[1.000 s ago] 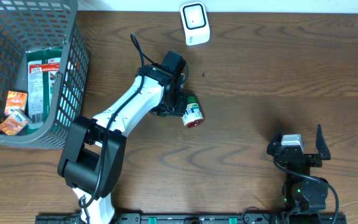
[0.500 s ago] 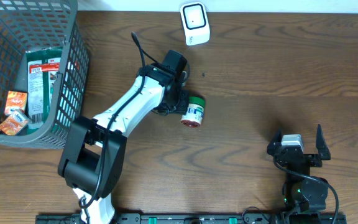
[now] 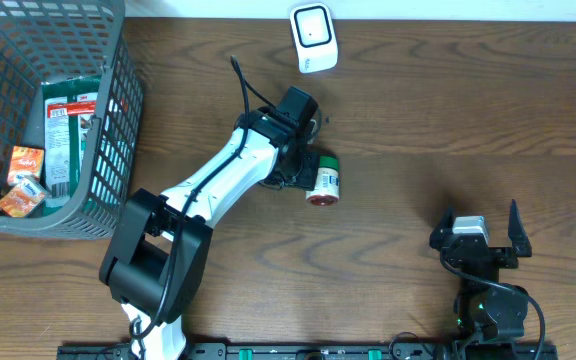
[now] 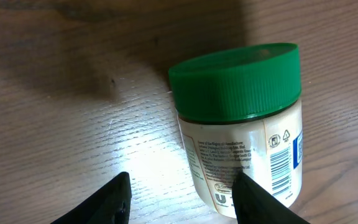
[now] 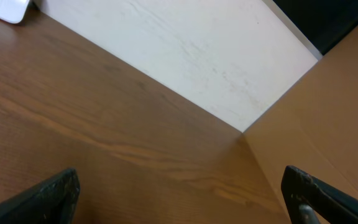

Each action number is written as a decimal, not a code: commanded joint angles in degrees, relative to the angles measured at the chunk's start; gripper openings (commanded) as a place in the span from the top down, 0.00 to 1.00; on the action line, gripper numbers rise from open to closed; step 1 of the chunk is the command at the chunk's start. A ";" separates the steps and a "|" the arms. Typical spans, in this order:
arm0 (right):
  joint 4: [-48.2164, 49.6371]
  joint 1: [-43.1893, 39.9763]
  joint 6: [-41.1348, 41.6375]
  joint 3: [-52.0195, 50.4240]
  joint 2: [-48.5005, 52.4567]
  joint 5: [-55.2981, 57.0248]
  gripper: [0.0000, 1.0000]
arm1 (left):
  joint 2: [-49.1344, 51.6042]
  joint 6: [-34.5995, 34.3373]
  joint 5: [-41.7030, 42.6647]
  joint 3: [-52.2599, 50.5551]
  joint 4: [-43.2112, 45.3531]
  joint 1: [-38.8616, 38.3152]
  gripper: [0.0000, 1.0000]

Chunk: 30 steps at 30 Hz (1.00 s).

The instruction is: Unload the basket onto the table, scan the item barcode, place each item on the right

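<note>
The item is a small jar (image 3: 323, 181) with a green lid, a white label and a red base, lying on its side on the wood table. In the left wrist view the jar (image 4: 241, 118) shows a barcode on the label's right edge. My left gripper (image 3: 304, 172) hangs low over it, jaws open (image 4: 182, 205). The right finger (image 4: 257, 202) overlaps the jar's label, and the left finger (image 4: 110, 202) stands apart over bare wood. My right gripper (image 3: 479, 232) rests open at the near right, with nothing between its fingers (image 5: 182, 199). The white scanner (image 3: 313, 38) stands at the far edge.
A grey mesh basket (image 3: 118, 110) at the far left holds a green packet (image 3: 68, 125) and small orange packs (image 3: 23, 180). A pale wall panel (image 5: 185, 56) and the table's brown side board show in the right wrist view.
The left arm has swung right and its jaws have opened. The jar has shifted right with it across the table. The right arm has not moved.
</note>
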 commanded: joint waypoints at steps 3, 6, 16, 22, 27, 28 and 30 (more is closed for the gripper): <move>-0.22 0.39 -0.61 -0.02 -0.07 0.55 0.01 | -1.16 0.11 0.28 -0.11 0.42 -1.16 0.46; -0.22 0.39 -0.61 -0.02 -0.07 0.55 0.01 | -1.16 0.11 0.26 -0.11 0.55 -1.57 0.46; -0.22 0.39 -0.61 -0.02 -0.07 0.55 0.01 | -1.16 0.11 0.26 -0.11 0.68 -1.68 0.46; -0.22 0.39 -0.61 -0.02 -0.07 0.55 0.01 | -1.16 0.13 0.24 -0.11 0.66 -1.68 0.46; -0.22 0.39 -0.61 -0.02 -0.04 0.55 0.01 | -1.16 0.11 0.07 -0.11 0.63 -1.68 0.45; -0.22 0.39 -0.61 -0.02 -0.04 0.55 0.01 | -1.16 0.13 0.07 -0.11 0.66 -1.68 0.45; -0.22 0.39 -0.61 -0.02 -0.07 0.55 0.01 | -1.16 0.13 0.07 -0.11 0.66 -1.68 0.45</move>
